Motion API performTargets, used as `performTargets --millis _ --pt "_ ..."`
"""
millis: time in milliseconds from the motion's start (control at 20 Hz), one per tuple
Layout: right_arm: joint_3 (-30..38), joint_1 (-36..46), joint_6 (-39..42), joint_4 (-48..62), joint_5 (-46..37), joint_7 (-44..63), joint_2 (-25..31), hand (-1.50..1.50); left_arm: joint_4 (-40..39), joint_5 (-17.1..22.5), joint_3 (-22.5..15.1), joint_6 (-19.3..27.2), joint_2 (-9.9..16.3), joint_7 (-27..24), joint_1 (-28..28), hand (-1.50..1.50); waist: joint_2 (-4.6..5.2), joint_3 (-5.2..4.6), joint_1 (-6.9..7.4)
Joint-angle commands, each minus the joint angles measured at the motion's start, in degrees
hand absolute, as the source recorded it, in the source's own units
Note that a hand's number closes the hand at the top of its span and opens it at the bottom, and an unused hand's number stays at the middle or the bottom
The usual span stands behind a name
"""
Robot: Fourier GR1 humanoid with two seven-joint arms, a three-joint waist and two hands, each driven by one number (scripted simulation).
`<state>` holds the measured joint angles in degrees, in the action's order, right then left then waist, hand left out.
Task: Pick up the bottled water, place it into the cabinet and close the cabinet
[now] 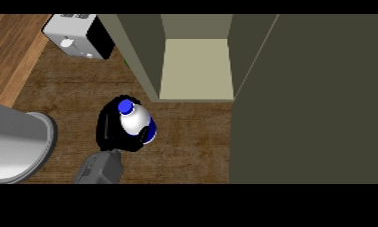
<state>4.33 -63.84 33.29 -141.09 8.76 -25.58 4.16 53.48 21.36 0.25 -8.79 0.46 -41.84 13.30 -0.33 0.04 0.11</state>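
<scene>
The left robot hand [111, 127] is curled around the bottled water [137, 121], grasping it above the worktop [192, 141], just short of the cabinet [193, 66], whose door [303, 101] stands open at the right. The right robot hand does not show. In judgement, the bottle should travel upright toward the worktop's far edge, centred on the opening and clear of the near wall, before release on the cabinet floor. A toaster [77, 36] occupies the far left corner.
</scene>
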Motion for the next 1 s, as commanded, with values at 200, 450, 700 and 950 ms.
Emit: performTargets --millis 200,450,700,950 --pt "0.9 -1.2 -0.5 -6.8 4.5 2.6 -0.9 -1.50 23.0 2.3 -15.1 12.1 -0.5 10.1 -4.8 1.50 -0.18 0.00 0.19" --pt "2.1 2.9 0.4 -2.0 5.0 3.0 0.4 -1.50 30.9 2.5 -25.3 24.6 -0.5 18.3 -2.1 1.50 0.10 0.00 -0.29" --pt "1.2 3.6 -0.2 -2.9 4.4 3.8 -0.7 -1.50 37.8 0.8 -32.1 37.7 -0.5 25.4 3.3 1.50 0.13 -0.01 -0.64" --pt "1.7 5.3 -1.3 -5.3 6.7 7.3 0.0 -1.50 34.2 0.5 -30.7 46.4 -0.5 31.4 14.7 1.50 0.32 -0.03 -0.81"
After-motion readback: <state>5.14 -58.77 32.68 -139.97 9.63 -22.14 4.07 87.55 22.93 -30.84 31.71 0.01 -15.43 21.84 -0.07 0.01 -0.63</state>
